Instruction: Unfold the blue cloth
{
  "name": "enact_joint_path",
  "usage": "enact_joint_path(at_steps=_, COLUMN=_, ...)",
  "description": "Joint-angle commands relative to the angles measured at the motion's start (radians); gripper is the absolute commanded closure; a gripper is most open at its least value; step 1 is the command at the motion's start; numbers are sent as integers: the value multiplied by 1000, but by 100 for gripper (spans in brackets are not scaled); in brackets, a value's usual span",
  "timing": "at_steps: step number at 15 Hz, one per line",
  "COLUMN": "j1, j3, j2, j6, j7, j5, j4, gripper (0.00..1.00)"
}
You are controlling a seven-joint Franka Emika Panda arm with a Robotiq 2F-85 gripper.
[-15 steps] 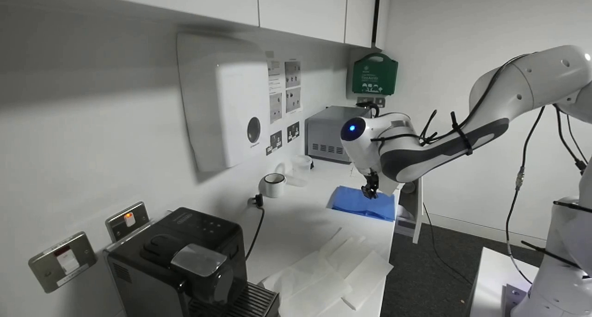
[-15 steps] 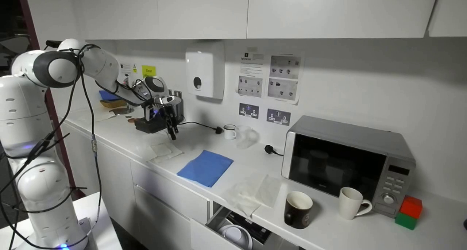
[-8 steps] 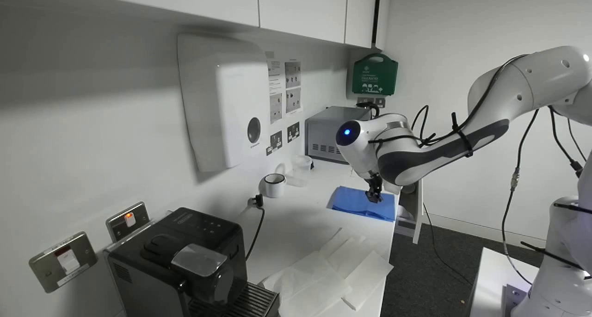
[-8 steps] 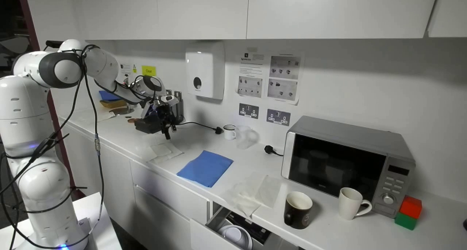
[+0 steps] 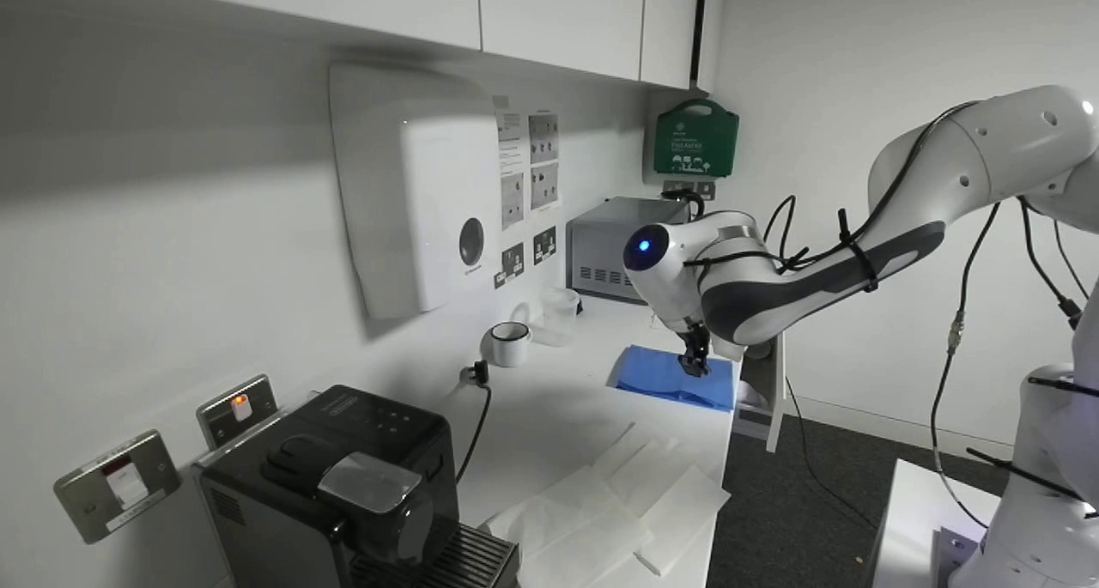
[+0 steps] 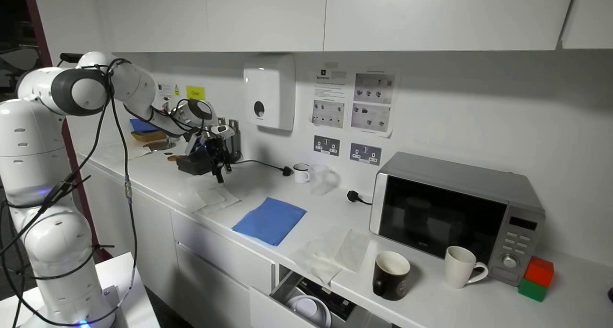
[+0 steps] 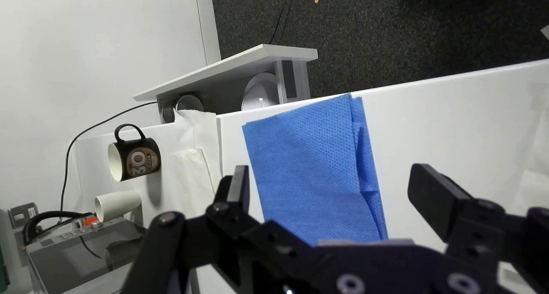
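We log the end effector (image 7: pixel 328 178) nearest: jaws wide apart, hanging above the counter (image 7: pixel 411 126). Next, apart from it, we see the blue cloth (image 7: pixel 304 165), lying folded by the counter's front edge, layers showing along one side. Beyond, in the wrist view: wrinkled white sheets (image 7: pixel 197 174), a black mug (image 7: pixel 141 159), a white mug (image 7: pixel 118 204), then the grey microwave (image 7: pixel 81 259).

White mug (image 6: pixel 456 270) near microwave (image 6: pixel 464 179); red block (image 6: pixel 539 271) atop green block (image 6: pixel 532 289).

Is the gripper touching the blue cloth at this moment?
Apart. In an exterior view, the gripper hangs clear of the blue cloth, with white counter plainly visible between them.
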Motion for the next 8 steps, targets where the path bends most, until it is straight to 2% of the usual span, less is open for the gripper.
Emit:
enact_joint_path(at_steps=1, j1=7, j3=-5, j2=1, j6=-3, j7=0, j5=1, j4=3, gripper=0)
enact_joint_path(at_steps=8, j1=29, j3=5, j2=57, j6=-50, j7=66, j5=-38, j4=37, gripper=0)
